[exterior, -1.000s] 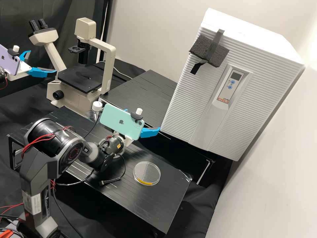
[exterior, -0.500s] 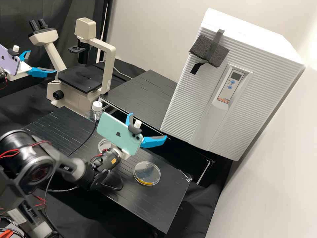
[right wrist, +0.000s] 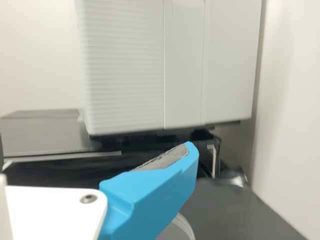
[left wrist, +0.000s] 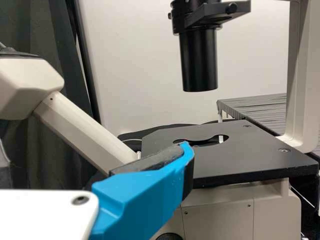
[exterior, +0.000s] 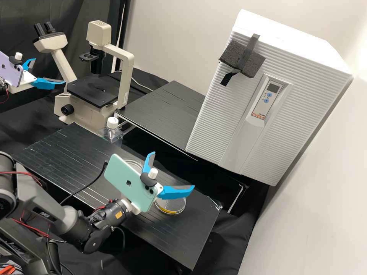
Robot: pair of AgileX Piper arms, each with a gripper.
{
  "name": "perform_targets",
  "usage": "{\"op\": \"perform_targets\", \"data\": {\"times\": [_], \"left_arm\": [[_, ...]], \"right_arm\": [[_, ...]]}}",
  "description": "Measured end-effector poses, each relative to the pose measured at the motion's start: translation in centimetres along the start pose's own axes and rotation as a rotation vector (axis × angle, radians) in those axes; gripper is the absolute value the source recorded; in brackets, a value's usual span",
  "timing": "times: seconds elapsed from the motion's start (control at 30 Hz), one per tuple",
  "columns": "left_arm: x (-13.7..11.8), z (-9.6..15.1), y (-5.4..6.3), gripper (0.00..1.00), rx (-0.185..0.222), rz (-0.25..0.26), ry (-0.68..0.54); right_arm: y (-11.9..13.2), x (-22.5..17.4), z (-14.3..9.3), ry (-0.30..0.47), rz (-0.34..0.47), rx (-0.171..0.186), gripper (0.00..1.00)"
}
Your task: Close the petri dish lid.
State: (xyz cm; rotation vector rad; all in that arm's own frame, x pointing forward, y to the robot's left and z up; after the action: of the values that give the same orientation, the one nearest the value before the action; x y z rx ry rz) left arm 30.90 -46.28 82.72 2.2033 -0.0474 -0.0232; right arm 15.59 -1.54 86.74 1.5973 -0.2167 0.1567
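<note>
Petri dish [exterior: 176,205], one: round, transparent, shallow, lying flat on the right, near part of the black bench [exterior: 72,160]; a yellow band [exterior: 169,211] shows along its near side. Upper part hidden behind a blue finger; whether the lid is fully seated cannot be told.

Right gripper [exterior: 174,170]: above the bench, its jaws spread, nothing between them; carries a mint-green phone [exterior: 128,183].

Second round, clear piece [exterior: 133,163]: on the bench, left of and farther than the dish, partly behind the phone; dish or lid, cannot tell.

Bottle [exterior: 112,131]: upright, clear, white-capped, at the bench's far side; contents not discernible.

Incubator [exterior: 225,114]: white, ribbed, far right, door closed, interior hidden.

Microscope [exterior: 124,80]: cream, black stage, far left.

Left gripper [exterior: 49,71]: left of the microscope, jaws spread, nothing between them.
</note>
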Motion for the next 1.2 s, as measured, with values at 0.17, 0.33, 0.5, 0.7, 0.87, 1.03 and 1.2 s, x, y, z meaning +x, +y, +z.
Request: {"op": "perform_targets", "data": {"times": [0.17,0.33,0.5,0.7,0.87,1.03,1.2], "left_arm": [[0.0,0.0,0.0,1.00,0.000,0.000,0.000],[0.0,0.0,0.0,1.00,0.000,0.000,0.000],[0.0,0.0,0.0,1.00,0.000,0.000,0.000],[0.0,0.0,0.0,1.00,0.000,0.000,0.000],[0.0,0.0,0.0,1.00,0.000,0.000,0.000],[0.0,0.0,0.0,1.00,0.000,0.000,0.000],[0.0,0.0,0.0,1.00,0.000,0.000,0.000]], "right_arm": [[-0.3,-0.5,0.4,-0.017,-0.027,-0.012,1.00],[-0.5,-0.4,0.8,-0.030,-0.042,-0.014,1.00],[-1.0,-0.2,1.6,-0.067,-0.076,-0.032,1.00],[-1.3,0.0,2.3,-0.083,-0.088,-0.064,1.00],[-1.4,0.1,2.5,-0.086,-0.095,-0.067,1.00],[-1.5,0.1,2.7,-0.089,-0.097,-0.077,1.00],[-1.1,0.0,3.0,-0.106,-0.079,-0.085,1.00]]}}
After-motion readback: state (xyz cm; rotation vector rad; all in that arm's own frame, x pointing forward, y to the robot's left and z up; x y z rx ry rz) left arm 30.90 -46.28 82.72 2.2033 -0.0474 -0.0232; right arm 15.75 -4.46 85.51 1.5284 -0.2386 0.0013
